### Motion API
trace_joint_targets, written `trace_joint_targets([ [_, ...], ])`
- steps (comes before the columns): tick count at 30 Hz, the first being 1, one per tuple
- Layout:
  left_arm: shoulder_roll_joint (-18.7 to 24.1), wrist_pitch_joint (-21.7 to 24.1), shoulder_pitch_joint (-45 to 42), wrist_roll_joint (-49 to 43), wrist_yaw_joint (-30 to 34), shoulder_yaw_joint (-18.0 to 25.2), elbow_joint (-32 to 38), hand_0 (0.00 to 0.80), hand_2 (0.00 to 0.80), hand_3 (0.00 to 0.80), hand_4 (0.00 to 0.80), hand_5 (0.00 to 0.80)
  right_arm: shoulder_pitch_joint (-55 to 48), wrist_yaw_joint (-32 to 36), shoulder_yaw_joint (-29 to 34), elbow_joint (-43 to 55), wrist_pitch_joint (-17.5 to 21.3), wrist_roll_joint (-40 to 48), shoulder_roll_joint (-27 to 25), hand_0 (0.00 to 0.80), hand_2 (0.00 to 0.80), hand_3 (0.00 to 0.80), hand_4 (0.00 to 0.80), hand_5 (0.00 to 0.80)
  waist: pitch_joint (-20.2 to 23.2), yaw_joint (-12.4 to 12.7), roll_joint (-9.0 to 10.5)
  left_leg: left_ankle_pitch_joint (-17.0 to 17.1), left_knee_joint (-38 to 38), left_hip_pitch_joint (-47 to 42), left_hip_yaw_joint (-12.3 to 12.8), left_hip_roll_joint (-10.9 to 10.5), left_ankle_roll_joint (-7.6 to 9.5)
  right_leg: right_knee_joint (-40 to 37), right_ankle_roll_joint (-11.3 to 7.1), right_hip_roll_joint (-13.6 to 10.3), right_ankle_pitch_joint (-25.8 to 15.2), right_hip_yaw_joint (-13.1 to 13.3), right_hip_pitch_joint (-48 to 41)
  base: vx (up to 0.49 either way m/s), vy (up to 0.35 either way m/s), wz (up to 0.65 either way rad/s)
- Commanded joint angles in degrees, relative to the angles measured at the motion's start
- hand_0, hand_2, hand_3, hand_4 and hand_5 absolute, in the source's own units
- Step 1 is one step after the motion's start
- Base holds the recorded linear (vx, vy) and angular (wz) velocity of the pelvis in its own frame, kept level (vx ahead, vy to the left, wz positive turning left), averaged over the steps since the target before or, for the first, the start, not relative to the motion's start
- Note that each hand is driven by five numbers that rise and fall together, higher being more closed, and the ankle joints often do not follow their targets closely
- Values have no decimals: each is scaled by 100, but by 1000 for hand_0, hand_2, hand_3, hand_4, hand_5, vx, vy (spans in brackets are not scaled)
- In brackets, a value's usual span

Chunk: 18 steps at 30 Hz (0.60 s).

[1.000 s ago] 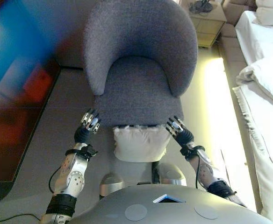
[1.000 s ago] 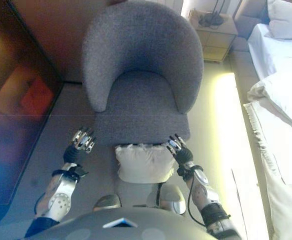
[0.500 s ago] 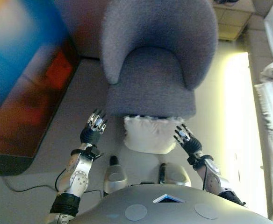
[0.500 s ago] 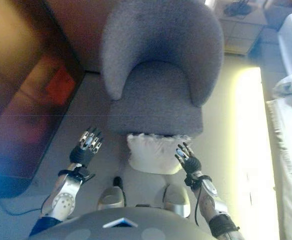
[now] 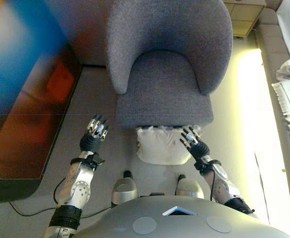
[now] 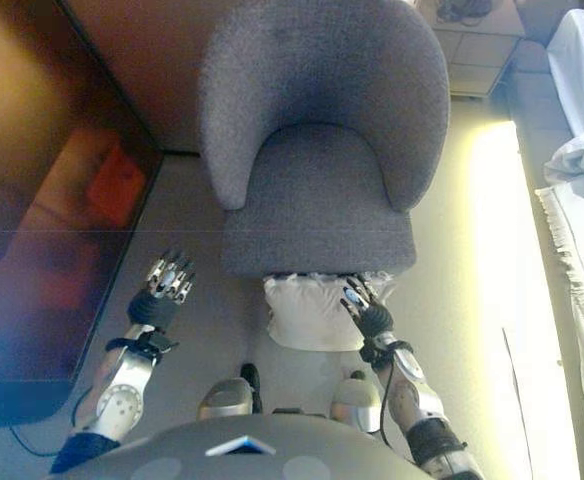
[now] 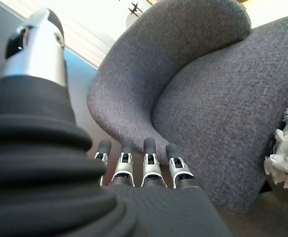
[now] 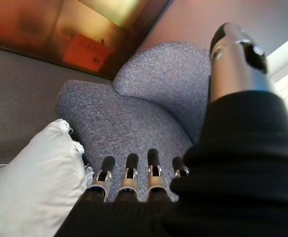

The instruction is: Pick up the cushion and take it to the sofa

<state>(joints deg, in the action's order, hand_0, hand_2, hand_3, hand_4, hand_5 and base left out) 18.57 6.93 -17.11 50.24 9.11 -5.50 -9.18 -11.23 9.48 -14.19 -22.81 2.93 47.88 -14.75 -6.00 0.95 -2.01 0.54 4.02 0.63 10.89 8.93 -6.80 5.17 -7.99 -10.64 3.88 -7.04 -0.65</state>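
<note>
The cushion point(image 5: 161, 145) lies on the floor against the near edge of the chair point(image 5: 165, 94), between both hands. The right hand point(image 5: 193, 145), fingers spread, is just beside it; the left hand point(image 5: 94, 135), also spread, is farther away.

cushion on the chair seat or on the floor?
On the floor. The white cushion lies against the front of the grey armchair, below its seat, between the open hands.

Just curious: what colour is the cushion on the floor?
White, the cushion has a frilly edge; clearest in the left eye view.
</note>
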Motion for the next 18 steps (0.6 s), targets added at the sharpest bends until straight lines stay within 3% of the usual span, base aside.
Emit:
trace_joint_targets([
  [1, 233, 247, -50, -46, 213, 187, 420, 0, 0, 0, 0, 0, 100, 68, 68, 471, 98, -34, -16, 0, 0, 0, 0, 0, 19, 67, 336, 19, 1186, 1155, -215, 248, -23, 131, -128, -269, -23, -186, -434, -4, 15, 4],
  [2, 244, 240, -9, -5, 314, 136, 384, 0, 0, 0, 0, 0, 104, 28, 58, 473, 186, -31, -70, 0, 0, 0, 0, 0, -17, 51, 346, 35, 1293, 1273, -32, 292, -17, 141, -106, -234, -2, -248, -445, -19, 42, 5],
  [6, 211, 275, 68, -137, 170, 49, 333, 0, 0, 0, 0, 0, 288, -41, 55, 367, 113, -37, -60, 0, 0, 0, 0, 0, -21, 172, 379, -155, 1218, 1225, -392, 3, 150, 455, -157, -347, 116, -196, -368, 11, 94, 8],
  [8, 244, 307, 83, -216, 159, 16, 333, 0, 0, 0, 0, 0, 288, -57, 45, 363, 100, -119, 15, 0, 0, 0, 0, 0, -13, 196, 420, -286, 1158, 1097, -267, -184, 407, 1157, -189, -525, -152, -242, -165, 72, 125, -9],
  [9, 253, 319, 93, -283, 89, -6, 308, 0, 0, 0, 0, 0, 272, -41, 24, 352, 115, -114, 65, 0, 0, 0, 0, 0, -48, 156, 379, -364, 1086, 887, -240, -258, 541, 1924, -172, -617, -500, -206, 225, 104, 135, -28],
  [11, 282, 346, 105, -288, 70, 33, 242, 0, 0, 0, 0, 0, 249, -14, -33, 332, 131, -115, 127, 0, 0, 0, 0, 0, -120, 147, 352, -462, 1043, 653, -289, -316, 607, 2518, -110, -761, -743, -162, 664, 138, 53, -39],
  [13, 330, 325, 147, -247, 90, 128, 214, 0, 0, 0, 0, 0, 298, 77, -97, 244, 132, -105, 155, 0, 0, 0, 0, 0, -186, 163, 399, -533, 1057, 517, -319, -293, 498, 2175, -90, -1009, -929, -227, 773, 180, -175, -16],
  [15, 381, 337, 201, -215, 67, 155, 190, 0, 0, 0, 0, 0, 390, 83, -124, 208, 113, -96, 188, 0, 0, 0, 0, 0, -258, 132, 482, -594, 1091, 434, -355, -217, 331, 1445, -187, -1220, -1200, -172, 754, 222, -368, -13],
  [16, 442, 343, 239, -192, 69, 148, 200, 0, 0, 0, 0, 0, 449, 32, -133, 252, 117, -56, 184, 0, 0, 0, 0, 0, -299, 58, 568, -671, 1146, 393, -357, -108, 190, 733, -311, -1320, -1364, -50, 806, 264, -464, -6],
  [18, 535, 305, 300, -171, 66, 135, 227, 0, 0, 0, 0, 0, 524, -23, -122, 316, 102, 11, 133, 0, 0, 0, 0, 0, -361, -36, 599, -784, 1299, 372, -316, 175, 11, 161, -500, -1358, -1609, 61, 787, 252, -473, -5],
])
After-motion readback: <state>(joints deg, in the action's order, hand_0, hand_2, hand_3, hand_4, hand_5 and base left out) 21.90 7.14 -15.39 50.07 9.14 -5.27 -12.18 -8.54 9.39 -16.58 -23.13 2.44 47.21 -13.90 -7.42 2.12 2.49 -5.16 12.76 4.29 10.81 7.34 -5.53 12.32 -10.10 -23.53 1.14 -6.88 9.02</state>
